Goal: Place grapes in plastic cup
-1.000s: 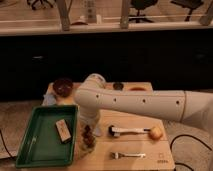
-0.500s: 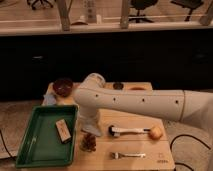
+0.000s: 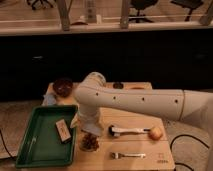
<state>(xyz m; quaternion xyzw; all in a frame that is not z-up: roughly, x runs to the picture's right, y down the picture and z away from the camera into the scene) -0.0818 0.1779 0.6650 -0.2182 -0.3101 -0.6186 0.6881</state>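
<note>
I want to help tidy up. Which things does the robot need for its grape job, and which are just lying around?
For the job:
grapes
plastic cup, which seems to be around the grapes
gripper, just above them

Just lying about:
green tray
maroon bowl
apple-like fruit
fork
white-handled tool

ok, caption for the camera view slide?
Gripper hovers directly above the grapes, which appear to sit in the plastic cup beside the green tray.
</note>
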